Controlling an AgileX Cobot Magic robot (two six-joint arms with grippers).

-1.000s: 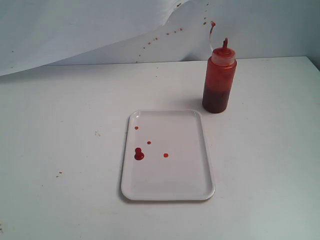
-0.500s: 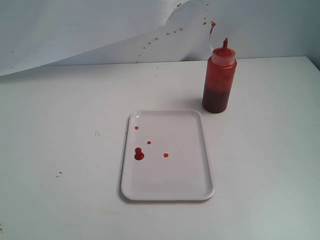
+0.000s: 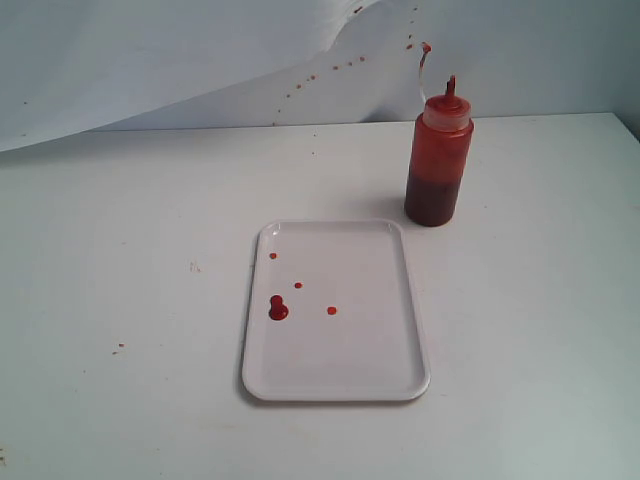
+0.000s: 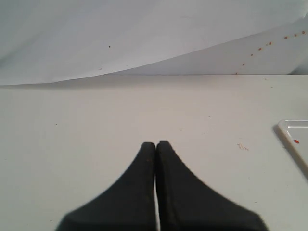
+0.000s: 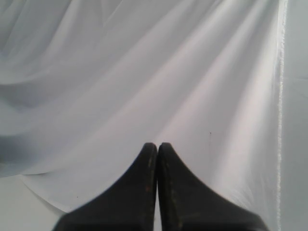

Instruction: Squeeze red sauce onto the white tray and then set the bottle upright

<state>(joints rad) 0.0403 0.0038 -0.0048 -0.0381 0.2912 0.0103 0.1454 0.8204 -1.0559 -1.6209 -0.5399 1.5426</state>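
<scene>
Plainly upright, translucent orange-red bottle [image 3: 438, 160]

1. The bottle [image 3: 437, 150] is translucent orange-red in its upper part and a darker, brownish red below; its nozzle cap [image 3: 450, 88] is red.
2. The white tray [image 3: 340, 350] is plain, even white, slightly brighter than the surface under it.
3. The red sauce [image 3: 278, 311] is glossy bright red: one larger, deeper-toned blob and three small round drops.
4. The worktop [image 3: 120, 220] is off-white, with a few faint brownish flecks.
5. The sheet [image 3: 150, 60] behind is pale grey-white with soft shadowed folds, and a dotted trail of brownish-red specks [image 3: 310, 77] runs across it.
6. The left hand [image 4: 155, 143] and the right hand [image 5: 157, 144] are both matt black.
</scene>
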